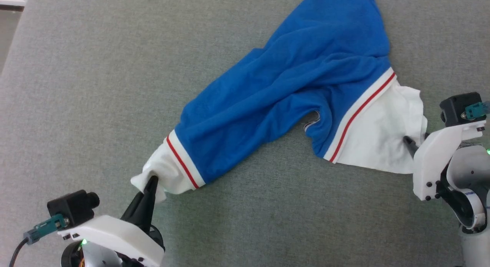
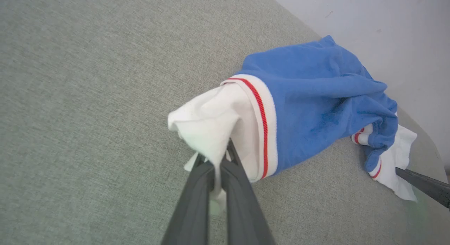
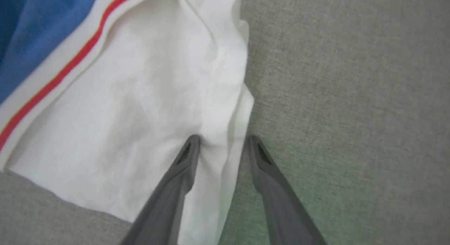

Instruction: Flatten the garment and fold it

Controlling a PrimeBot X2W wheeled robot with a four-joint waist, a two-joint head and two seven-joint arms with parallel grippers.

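**Blue jersey stretched between two robot arms**

The garment (image 1: 291, 90), a bright blue T-shirt with white sleeves and red-striped white trim, lies rumpled on a grey, cloth-covered tabletop (image 1: 76, 87). Its body is gathered into long folds that run slantwise from the far right of the surface toward the near left (it is anything but flat). At the near-left end, one white sleeve (image 1: 162, 175) is drawn to a bunched point. The left gripper (image 1: 152, 181) has its two dark fingers (image 2: 197, 202) closed tight on that cloth, and the left wrist view shows a scrap of white between them. At the right-hand end the other sleeve (image 1: 383, 140) spreads wide and mostly smooth on the tabletop, with a red-striped band (image 3: 59, 76) running where white meets blue. There the right gripper (image 3: 223, 139) stands with its fingers parted. One fingertip (image 3: 191, 146) sits on the white cloth just inside the sleeve's edge and the other is over the bare grey surface just beside it. The sleeve's edge lies between the two, not pinched. In the head view, a single dark finger of that gripper pokes over the sleeve from its white wrist housing (image 1: 436, 156). A pale wall (image 2: 386, 27) rises behind the tabletop's rounded far edge, near the blue cloth.
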